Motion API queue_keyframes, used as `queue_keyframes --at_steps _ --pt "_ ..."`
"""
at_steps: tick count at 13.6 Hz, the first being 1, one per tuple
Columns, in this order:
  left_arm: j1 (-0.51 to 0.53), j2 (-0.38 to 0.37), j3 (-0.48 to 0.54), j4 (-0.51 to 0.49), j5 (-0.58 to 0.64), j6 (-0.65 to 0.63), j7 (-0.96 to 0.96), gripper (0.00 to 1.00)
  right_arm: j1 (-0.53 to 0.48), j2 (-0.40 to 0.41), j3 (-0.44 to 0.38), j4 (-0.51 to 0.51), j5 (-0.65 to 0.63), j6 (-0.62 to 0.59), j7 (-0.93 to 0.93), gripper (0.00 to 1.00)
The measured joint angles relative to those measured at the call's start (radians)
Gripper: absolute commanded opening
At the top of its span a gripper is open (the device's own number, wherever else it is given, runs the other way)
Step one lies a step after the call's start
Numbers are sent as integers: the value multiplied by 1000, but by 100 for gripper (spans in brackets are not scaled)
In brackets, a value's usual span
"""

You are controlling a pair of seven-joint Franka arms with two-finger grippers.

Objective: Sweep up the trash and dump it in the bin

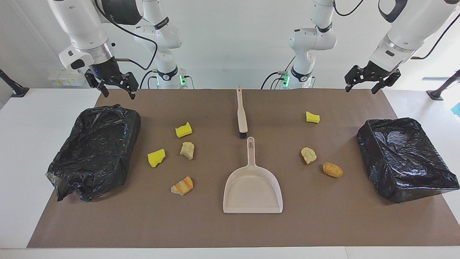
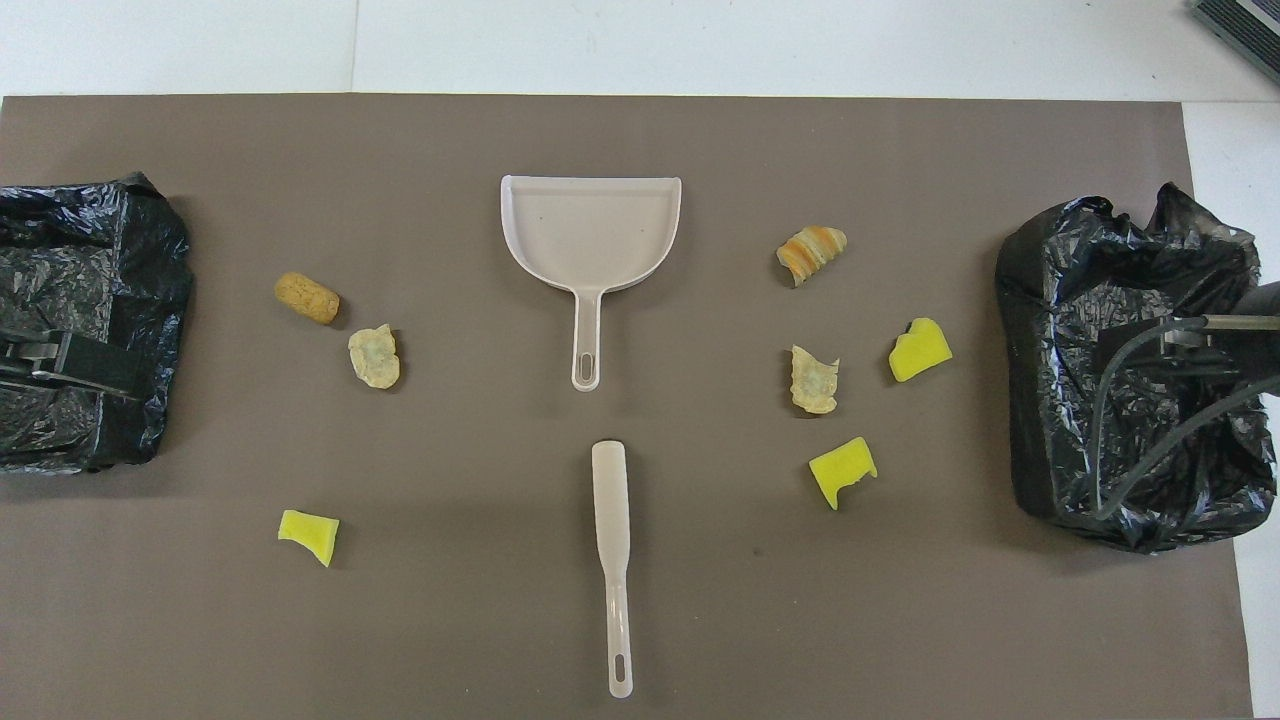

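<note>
Black bin liner (image 2: 1130,370) lies partly hidden under the raised, open right hand (image 1: 116,88); the open left hand (image 1: 372,81) shows overhead only as a sliver.

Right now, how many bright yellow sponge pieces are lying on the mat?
3. Two yellow chunks lie toward the right arm's end, near the black-bagged bin. One lies toward the left arm's end, nearer the robots. None looks hidden.

No text, label, brand or number can be read anywhere in either view. The beige plastic dustpan (image 1: 252,187) carries no marking that shows.
</note>
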State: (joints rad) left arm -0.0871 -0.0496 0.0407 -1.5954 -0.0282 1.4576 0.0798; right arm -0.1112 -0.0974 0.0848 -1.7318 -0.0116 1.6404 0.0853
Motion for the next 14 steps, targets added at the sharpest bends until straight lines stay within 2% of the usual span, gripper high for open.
queue_keyframes --at_steps 10,14 --pt "4 1 4 0 0 1 -1 100 4 0 1 0 5 -2 0 100" --pt "5 1 4 0 0 1 -2 100 31 2 -33 -1 5 -2 0 100"
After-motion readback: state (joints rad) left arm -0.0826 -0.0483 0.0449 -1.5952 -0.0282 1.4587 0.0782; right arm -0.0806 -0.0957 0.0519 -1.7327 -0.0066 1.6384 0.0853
